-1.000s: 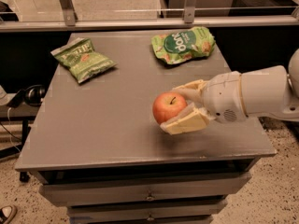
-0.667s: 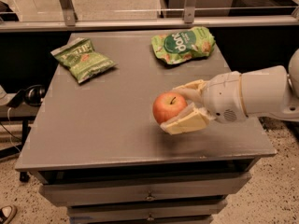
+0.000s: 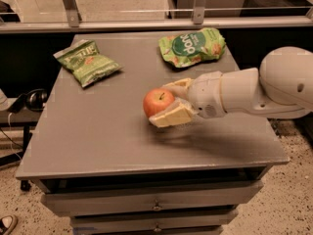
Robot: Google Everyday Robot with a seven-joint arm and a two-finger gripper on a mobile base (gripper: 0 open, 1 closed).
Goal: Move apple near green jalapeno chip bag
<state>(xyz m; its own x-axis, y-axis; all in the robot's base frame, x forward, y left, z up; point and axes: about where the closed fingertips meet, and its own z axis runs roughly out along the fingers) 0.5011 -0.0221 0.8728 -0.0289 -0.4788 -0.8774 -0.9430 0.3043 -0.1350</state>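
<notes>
— Apple (image 3: 158, 102): where is it?
— Grasped in my pincer (image 3: 160, 104), over the middle of the grey counter (image 3: 98, 136).
— And the green jalapeno chip bag (image 3: 87, 61)?
— Flat at the far left corner, well apart from it. A brighter green bag (image 3: 191, 45) lies far right.

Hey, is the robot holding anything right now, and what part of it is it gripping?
Yes. The gripper holds the apple, with one finger against its far upper side and the other under its near lower side. The stem points up.
</notes>
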